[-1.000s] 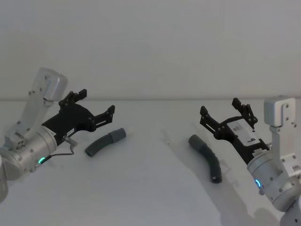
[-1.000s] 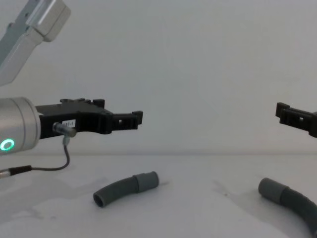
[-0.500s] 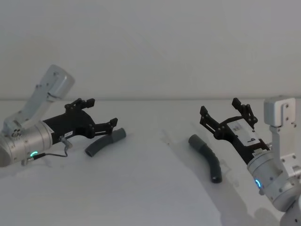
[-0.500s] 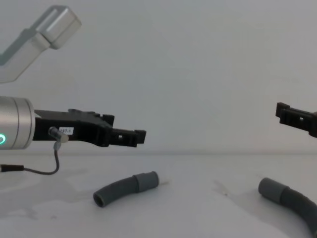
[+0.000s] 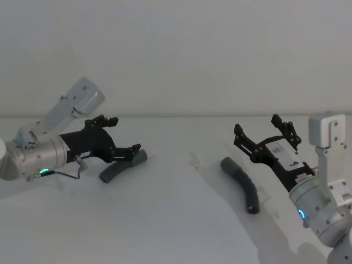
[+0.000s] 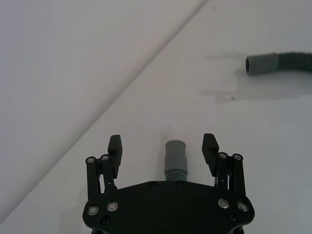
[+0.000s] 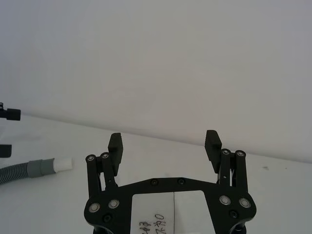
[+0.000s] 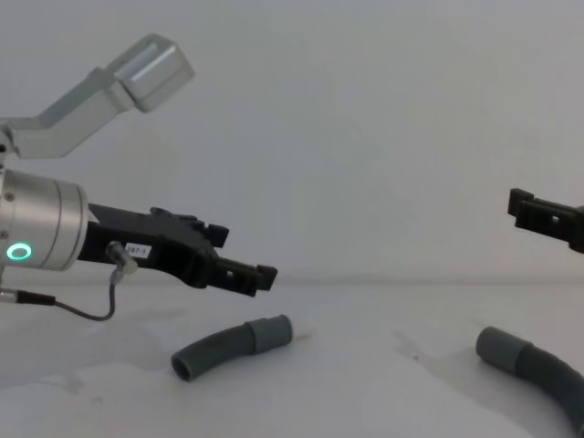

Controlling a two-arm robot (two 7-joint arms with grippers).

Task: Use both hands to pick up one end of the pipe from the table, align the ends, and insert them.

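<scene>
A white worktop (image 5: pixel 176 225) carries two grey ribbed hose pieces, lying well apart. Nearer, on the right, the right pincer (image 5: pixel 257 124) hangs raised above the surface, fingers spread and holding nothing. Just beside it the long piece (image 5: pixel 246 186) lies flat in a curve. Farther off on the left lies the short piece (image 5: pixel 111 171). The left pincer (image 5: pixel 125 133) tilts down over its cuff (image 5: pixel 141 156), fingers spread to either side without gripping it.
</scene>
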